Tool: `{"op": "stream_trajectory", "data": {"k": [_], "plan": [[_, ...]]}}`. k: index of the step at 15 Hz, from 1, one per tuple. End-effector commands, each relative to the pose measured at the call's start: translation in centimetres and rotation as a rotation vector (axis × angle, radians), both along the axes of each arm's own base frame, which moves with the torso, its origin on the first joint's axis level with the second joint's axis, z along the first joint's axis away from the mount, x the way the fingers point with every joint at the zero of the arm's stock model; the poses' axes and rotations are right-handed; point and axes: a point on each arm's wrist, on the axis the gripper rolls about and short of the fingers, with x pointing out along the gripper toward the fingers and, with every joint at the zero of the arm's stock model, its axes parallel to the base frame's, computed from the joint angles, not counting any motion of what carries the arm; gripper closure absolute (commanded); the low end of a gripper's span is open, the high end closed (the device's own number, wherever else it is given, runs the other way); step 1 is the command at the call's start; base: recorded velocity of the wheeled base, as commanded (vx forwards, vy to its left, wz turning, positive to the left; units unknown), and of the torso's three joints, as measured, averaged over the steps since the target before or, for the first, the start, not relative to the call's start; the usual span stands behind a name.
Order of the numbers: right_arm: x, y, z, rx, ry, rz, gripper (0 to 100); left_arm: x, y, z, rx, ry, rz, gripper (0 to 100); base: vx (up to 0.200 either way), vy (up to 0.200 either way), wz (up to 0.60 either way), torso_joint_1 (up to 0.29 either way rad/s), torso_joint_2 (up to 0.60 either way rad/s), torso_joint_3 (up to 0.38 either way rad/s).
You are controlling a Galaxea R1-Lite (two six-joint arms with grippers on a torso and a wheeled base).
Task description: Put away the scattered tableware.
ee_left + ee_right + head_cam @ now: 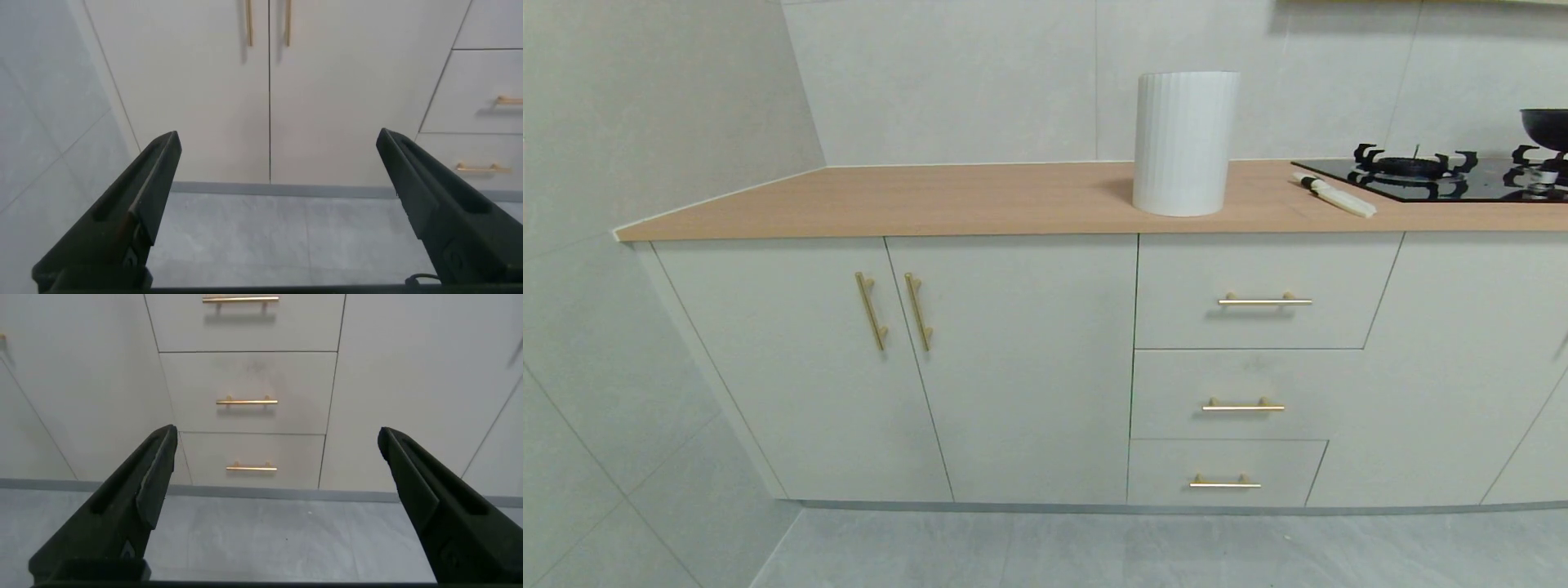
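Observation:
A cream-handled utensil (1333, 194) lies on the wooden countertop (947, 200) just beside the stove. A tall white ribbed container (1183, 143) stands upright on the counter near its front edge, left of the utensil. My left gripper (278, 167) is open and holds nothing; it hangs low in front of the double cabinet doors (270, 82). My right gripper (276, 457) is open too, nothing between its fingers, low and facing the stack of drawers (249, 392).
A black gas stove (1445, 175) with a dark pan (1545, 126) sits at the counter's right end. Below are two cabinet doors (890, 359) with gold handles and three drawers (1250, 367). A tiled wall closes in the left side; grey floor lies in front.

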Motion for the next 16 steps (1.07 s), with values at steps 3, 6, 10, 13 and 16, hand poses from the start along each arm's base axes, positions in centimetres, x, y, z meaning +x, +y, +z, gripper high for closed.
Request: {"op": "stream_trajectory", "data": {"k": [3, 6, 10, 13, 16], "plan": [[0.02, 0.0, 0.01, 0.001, 0.002, 0.001, 0, 0.0, 0.0, 0.0, -0.002, 0.0, 0.001, 0, 0.2, 0.0, 0.0, 0.002, 0.0, 0.002], [0.02, 0.0, 0.01, 0.001, 0.002, 0.001, 0, 0.0, 0.0, 0.0, -0.003, 0.0, 0.001, 0, 0.2, 0.0, 0.0, 0.004, 0.0, 0.002], [0.02, 0.0, 0.01, -0.001, 0.002, 0.001, 0, 0.0, 0.01, 0.0, -0.005, 0.0, 0.001, 0, 0.2, 0.0, 0.0, 0.004, 0.0, 0.001], [0.02, 0.0, 0.01, -0.002, 0.002, 0.001, 0, 0.0, 0.0, 0.0, -0.005, 0.0, 0.003, 0, 0.2, 0.0, 0.0, 0.001, 0.0, -0.001], [0.02, 0.0, 0.01, -0.002, 0.002, 0.001, 0, 0.0, 0.0, 0.0, -0.008, 0.0, 0.003, 0, 0.067, 0.0, 0.0, 0.001, 0.0, -0.002]]}}
